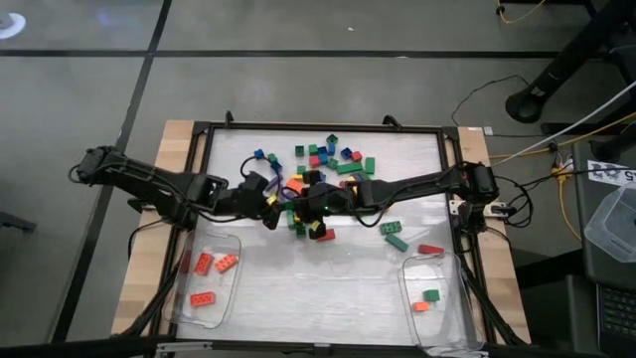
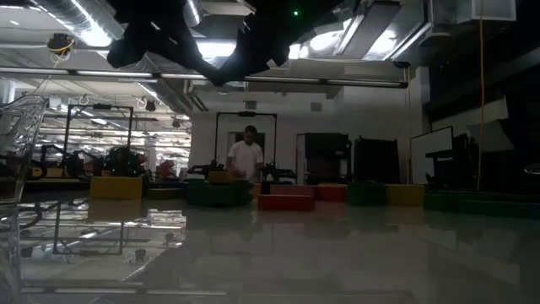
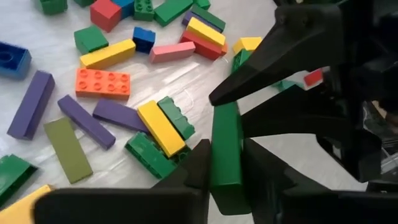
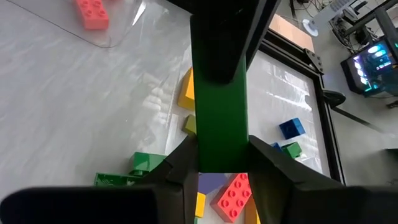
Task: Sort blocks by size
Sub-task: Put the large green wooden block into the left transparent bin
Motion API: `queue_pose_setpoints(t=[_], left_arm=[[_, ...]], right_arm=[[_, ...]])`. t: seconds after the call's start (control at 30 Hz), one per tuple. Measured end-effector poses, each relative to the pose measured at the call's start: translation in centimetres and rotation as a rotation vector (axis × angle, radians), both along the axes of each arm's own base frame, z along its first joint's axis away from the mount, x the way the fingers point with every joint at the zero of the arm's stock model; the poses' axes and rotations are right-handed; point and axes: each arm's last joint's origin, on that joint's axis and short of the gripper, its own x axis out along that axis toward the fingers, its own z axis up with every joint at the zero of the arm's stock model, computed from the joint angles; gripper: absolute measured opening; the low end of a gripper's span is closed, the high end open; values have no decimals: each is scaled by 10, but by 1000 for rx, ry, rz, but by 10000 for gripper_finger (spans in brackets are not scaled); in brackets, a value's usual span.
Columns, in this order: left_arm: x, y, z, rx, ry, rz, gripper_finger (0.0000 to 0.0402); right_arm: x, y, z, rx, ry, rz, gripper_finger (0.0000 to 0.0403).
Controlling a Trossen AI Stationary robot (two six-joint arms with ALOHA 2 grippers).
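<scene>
Straight down from above on the whole table (image 1: 328,268), arms meeting at frame centre. Level across the tabletop from its surface into the room behind. Close in from each wrist, both sharing one long green block (image 3: 225,149) gripped from opposite ends.

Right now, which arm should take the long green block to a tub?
Probably left: left gripper and right gripper both clamp the green block; the left tub holds the larger bricks.
</scene>
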Motion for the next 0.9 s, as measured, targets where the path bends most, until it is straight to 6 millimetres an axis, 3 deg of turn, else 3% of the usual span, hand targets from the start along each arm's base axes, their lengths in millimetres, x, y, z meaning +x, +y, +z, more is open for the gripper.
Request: queue_pose_setpoints(t=[0.53,0.7,0.9], left_arm=[[-8,1,4,47,34,-96,41],[-26,1,13,1,49,-183,41],[-61,-11,23,-261,109,-521,41]], right_arm=[[-1,-2,-1,4,7,-26,196],[-5,-5,-5,-73,63,-121,216],[-22,-11,-14,-102,307,-182,212]])
